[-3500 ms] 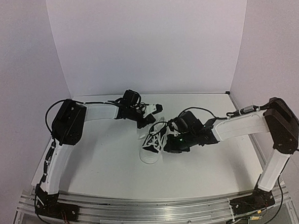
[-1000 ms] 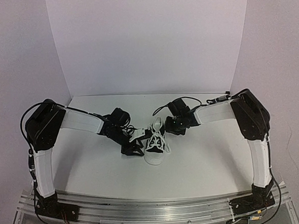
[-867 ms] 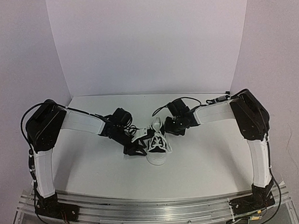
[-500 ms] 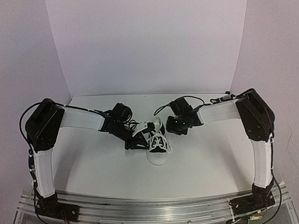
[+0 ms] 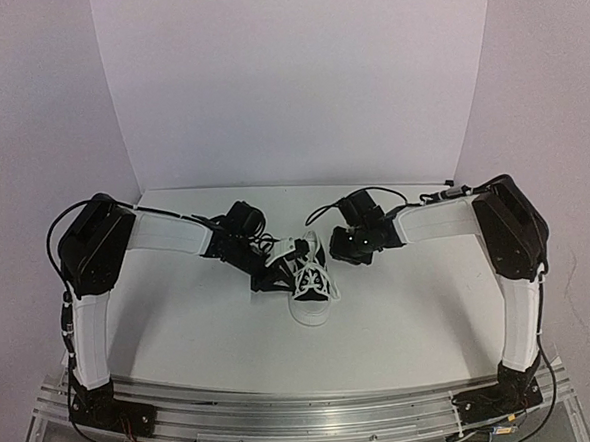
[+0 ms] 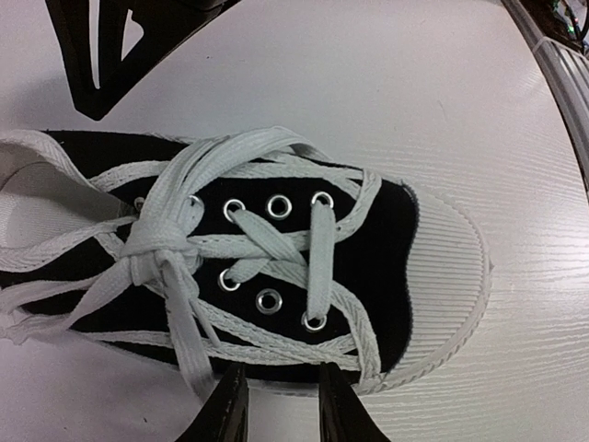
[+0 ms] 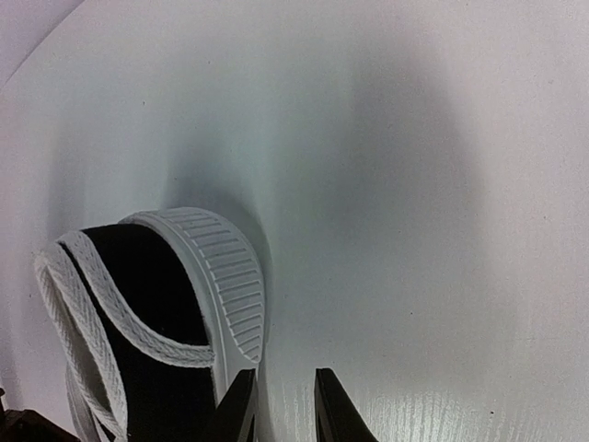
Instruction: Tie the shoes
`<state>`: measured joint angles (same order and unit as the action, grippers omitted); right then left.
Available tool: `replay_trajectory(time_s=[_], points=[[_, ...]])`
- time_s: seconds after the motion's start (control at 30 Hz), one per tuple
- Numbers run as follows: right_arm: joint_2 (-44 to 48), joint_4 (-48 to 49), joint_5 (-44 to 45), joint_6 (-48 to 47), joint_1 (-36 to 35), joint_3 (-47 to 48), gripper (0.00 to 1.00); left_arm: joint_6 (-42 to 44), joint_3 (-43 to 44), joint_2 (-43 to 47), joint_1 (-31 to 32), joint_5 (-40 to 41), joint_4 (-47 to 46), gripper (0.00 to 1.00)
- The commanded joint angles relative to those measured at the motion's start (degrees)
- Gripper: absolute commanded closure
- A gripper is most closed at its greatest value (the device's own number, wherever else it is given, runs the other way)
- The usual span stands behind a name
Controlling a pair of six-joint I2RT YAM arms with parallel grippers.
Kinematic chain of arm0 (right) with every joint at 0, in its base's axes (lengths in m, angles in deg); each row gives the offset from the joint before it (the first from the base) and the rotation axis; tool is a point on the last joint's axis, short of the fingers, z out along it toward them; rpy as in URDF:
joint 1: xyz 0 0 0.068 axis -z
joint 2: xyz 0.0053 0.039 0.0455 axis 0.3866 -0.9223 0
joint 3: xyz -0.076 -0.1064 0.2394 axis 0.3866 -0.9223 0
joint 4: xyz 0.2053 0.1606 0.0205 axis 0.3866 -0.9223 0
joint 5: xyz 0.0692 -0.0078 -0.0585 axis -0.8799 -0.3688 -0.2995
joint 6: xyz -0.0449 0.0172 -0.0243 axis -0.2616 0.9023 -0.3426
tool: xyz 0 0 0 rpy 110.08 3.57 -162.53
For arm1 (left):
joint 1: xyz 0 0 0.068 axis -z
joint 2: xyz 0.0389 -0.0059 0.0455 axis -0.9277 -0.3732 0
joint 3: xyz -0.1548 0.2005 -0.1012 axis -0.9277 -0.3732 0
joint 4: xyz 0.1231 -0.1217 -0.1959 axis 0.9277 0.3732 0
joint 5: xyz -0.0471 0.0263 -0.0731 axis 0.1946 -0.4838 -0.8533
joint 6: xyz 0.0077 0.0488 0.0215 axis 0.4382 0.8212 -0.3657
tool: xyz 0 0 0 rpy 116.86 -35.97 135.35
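The black sneaker (image 5: pixel 312 285) with its white toe cap lies mid-table, toe toward me. In the left wrist view the shoe (image 6: pixel 386 239) has its white laces (image 6: pixel 156 247) bunched in a knot over the tongue, with loose strands draped down its side. My left gripper (image 5: pixel 276 272) sits at the shoe's left side; its jaws (image 6: pixel 281 405) stand slightly apart with only table between them. My right gripper (image 5: pixel 339 246) is at the shoe's far right. Its jaws (image 7: pixel 283 410) are slightly apart and empty beside the heel. A lace (image 7: pixel 101 304) crosses the black canvas.
The white table (image 5: pixel 411 314) is closed in by a white backdrop (image 5: pixel 296 81) behind and at both sides. A metal rail (image 5: pixel 307 411) runs along the near edge with both arm bases on it. The right gripper's dark fingers (image 6: pixel 92 55) show beyond the shoe.
My left gripper has moved from the shoe's far-left corner down along its left side. My right gripper has shifted slightly behind the shoe. The shoe has turned a little, its toe swinging to the right.
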<state>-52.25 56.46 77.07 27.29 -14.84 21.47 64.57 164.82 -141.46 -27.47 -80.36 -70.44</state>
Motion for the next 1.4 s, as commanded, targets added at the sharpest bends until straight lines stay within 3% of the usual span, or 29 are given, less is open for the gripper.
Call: replay_trajectory(time_s=[0.0, 0.7, 1.0, 1.17, 1.37], points=[[1.5, 0.4, 0.5, 0.1, -0.3, 0.5, 0.76, 0.3, 3.2, -1.8, -0.4, 2.4, -1.9, 0.69], [0.8, 0.6, -0.5, 0.9, -0.3, 0.7, 0.76, -1.9, 7.3, -4.0, 0.1, -0.2, -7.7, 0.68], [0.7, 0.8, -0.8, 1.0, -0.3, 0.7, 0.76, -1.3, 6.6, -4.8, 0.9, 0.9, -8.2, 0.77], [1.9, 0.9, -0.2, 0.4, -0.3, -0.7, 0.76, -1.6, 6.5, -4.6, 1.0, 2.3, -7.7, 1.0], [4.6, 1.0, -0.1, -1.7, -0.3, -1.9, 0.74, -3.2, 9.0, -2.2, 1.0, 0.7, 3.1, 1.0]])
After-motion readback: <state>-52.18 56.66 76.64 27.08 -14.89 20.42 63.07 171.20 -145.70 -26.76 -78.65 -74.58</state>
